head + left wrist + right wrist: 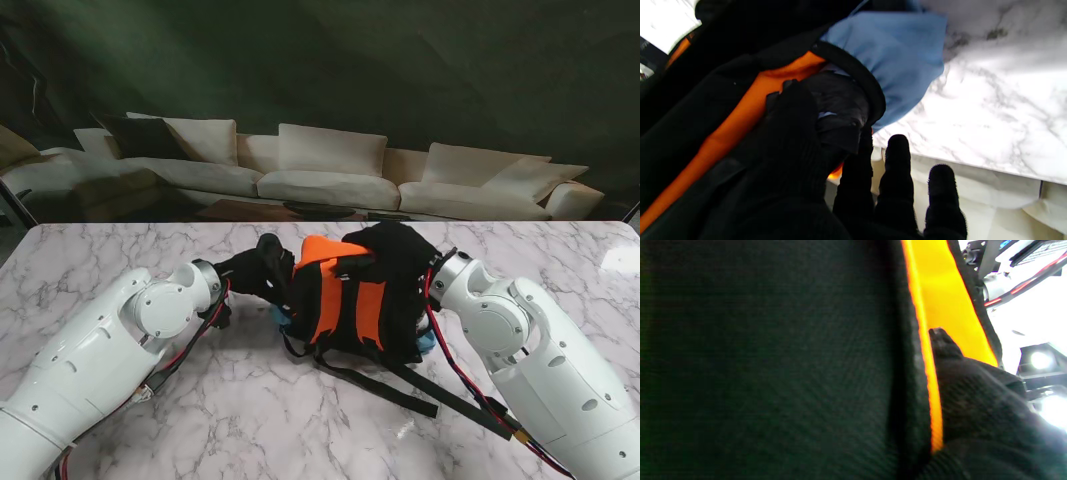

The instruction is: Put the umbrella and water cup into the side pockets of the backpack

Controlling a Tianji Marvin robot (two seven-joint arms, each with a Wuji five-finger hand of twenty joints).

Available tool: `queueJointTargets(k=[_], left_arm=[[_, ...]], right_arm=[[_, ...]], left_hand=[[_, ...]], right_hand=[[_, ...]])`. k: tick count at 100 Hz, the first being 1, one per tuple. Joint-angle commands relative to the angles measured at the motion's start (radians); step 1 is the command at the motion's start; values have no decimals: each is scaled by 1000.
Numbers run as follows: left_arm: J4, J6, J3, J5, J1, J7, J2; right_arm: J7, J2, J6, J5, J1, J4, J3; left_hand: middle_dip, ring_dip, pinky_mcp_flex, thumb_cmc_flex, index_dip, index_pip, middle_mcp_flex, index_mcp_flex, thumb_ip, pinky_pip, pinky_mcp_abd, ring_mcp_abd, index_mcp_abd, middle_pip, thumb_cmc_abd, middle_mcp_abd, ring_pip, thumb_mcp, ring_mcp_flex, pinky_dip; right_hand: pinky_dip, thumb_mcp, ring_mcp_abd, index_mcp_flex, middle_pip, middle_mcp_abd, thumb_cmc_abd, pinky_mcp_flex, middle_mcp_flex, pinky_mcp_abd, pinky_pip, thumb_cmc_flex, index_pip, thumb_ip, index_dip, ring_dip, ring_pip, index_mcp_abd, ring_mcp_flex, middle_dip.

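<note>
The orange and black backpack [340, 300] lies in the middle of the marble table. My left hand [262, 265], in a black glove, is against its left side. In the left wrist view a black folded umbrella [840, 106] sits in the mouth of the blue side pocket [900, 56], inside the black elastic rim [857, 71]. My left hand [800, 160] has its thumb over the umbrella and one finger beside it; the other fingers [897, 166] stretch out. My right hand [400, 248] clutches the backpack's upper right; black backpack fabric [773, 360] fills its view. A bit of the pale water cup shows in the right side pocket.
Black straps [400, 385] trail from the backpack across the table [120, 260] toward me. A bit of blue fabric [427, 340] shows at the backpack's right side. A pale sofa [320, 170] stands beyond the table's far edge.
</note>
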Motion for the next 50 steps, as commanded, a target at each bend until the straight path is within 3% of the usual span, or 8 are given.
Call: queueJointTargets(k=[1, 10, 29, 39, 50], left_arm=[[12, 5, 21, -7, -15, -44, 6], [12, 6, 38, -8, -33, -99, 18], [-10, -14, 38, 93, -43, -150, 39], [-23, -21, 19, 168, -25, -121, 39], [-23, -5, 10, 168, -15, -103, 36]], right_arm=[[2, -2, -2, 2, -1, 1, 2], [3, -1, -3, 3, -2, 0, 5], [6, 0, -7, 2, -5, -4, 10], [2, -1, -13, 3, -6, -5, 13], [-2, -2, -22, 7, -9, -11, 17]], left_hand=[[-63, -6, -21, 53, 21, 108, -44, 159, 21, 1, 31, 3, 154, -6, 263, -22, -25, 36, -25, 4], [-76, -14, -31, 59, 43, 118, -78, 156, 22, -15, 22, 2, 162, -20, 262, -14, -41, 39, -49, -1], [-90, -22, -30, 64, 65, 124, -101, 164, 22, -25, 21, 1, 170, -37, 247, -10, -52, 44, -59, -1], [-93, -21, -15, 65, 71, 122, -93, 165, 22, -19, 19, 4, 177, -37, 243, -6, -47, 47, -49, 3], [-94, -21, -14, 62, 64, 111, -91, 163, 21, -16, 18, 7, 183, -36, 241, -1, -45, 48, -49, 7]], right_hand=[[1, 60, -21, 8, -15, -24, 74, -1, -1, -8, 7, 108, 22, 4, 19, 4, 7, -171, 25, 13], [1, 59, -20, 7, -15, -22, 74, -1, -1, -8, 7, 108, 22, 3, 19, 4, 6, -172, 25, 13], [2, 59, -20, 7, -15, -23, 75, -1, -1, -8, 7, 109, 22, 4, 19, 4, 6, -173, 25, 13], [2, 59, -21, 7, -15, -23, 77, -1, 0, -8, 7, 110, 23, 3, 19, 4, 6, -175, 25, 13], [2, 59, -21, 6, -15, -22, 78, -1, -1, -8, 7, 113, 23, 3, 21, 4, 6, -186, 25, 14]])
